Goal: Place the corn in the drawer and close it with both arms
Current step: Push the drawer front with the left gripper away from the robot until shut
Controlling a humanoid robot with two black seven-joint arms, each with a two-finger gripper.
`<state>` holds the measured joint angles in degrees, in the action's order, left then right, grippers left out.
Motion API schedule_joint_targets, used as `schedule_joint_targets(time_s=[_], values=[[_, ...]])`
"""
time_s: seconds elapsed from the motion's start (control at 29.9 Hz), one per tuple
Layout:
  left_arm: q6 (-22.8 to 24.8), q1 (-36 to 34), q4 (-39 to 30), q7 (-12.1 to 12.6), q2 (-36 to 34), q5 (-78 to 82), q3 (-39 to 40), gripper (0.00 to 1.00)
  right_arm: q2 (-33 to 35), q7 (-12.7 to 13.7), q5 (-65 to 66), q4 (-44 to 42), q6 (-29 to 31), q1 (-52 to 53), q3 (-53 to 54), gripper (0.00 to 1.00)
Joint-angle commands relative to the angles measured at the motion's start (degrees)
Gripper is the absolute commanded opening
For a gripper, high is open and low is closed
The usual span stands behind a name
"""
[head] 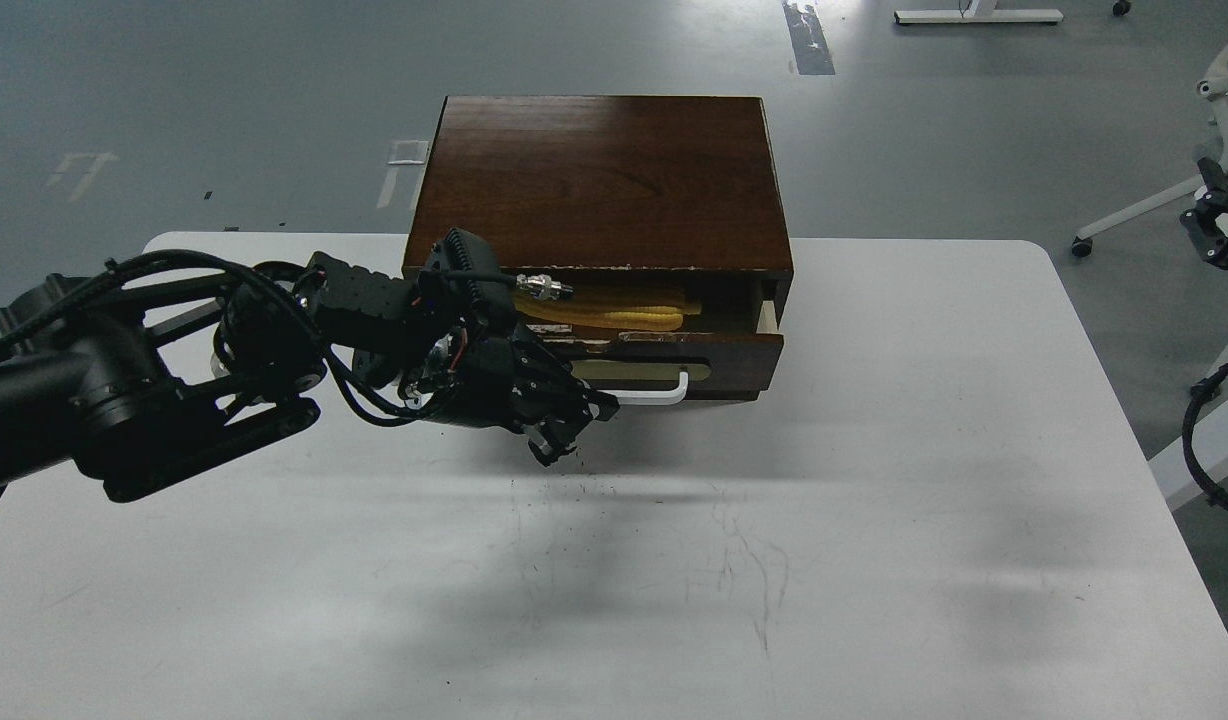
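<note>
The dark brown drawer (739,360) of the wooden cabinet (599,180) stands a little way open, its white bar handle (654,396) facing me. The yellow corn (624,310) lies lengthwise inside it, half shaded under the cabinet top. My left arm comes in from the left. My left gripper (577,428) is at the left part of the drawer front, beside the handle, its two fingers apart and holding nothing. Its wrist hides the drawer's left end. My right gripper is out of view.
The cabinet stands at the back middle of the white table (874,560). A black cable loop (1199,440) hangs past the table's right edge. A white stand's legs (1134,215) and a black fixture (1214,225) are on the floor at the far right.
</note>
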<state>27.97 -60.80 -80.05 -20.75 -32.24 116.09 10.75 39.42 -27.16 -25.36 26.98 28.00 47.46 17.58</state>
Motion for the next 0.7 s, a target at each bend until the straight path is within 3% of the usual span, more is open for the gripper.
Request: schedule_joint_targets(time_s=[0.0,0.67], values=[[0.03,-0.02,2.0,0.01,0.16,0.1,-0.03,0.0,0.21,0.0,-0.04,0.0,0.0,0.0,0.0,1.0],[0.03,-1.25,6.57,0.01,2.71,0.1,-0.03,0.0,0.3,0.0,0.05,0.0,0.0,-0.08,-0.09,1.0]])
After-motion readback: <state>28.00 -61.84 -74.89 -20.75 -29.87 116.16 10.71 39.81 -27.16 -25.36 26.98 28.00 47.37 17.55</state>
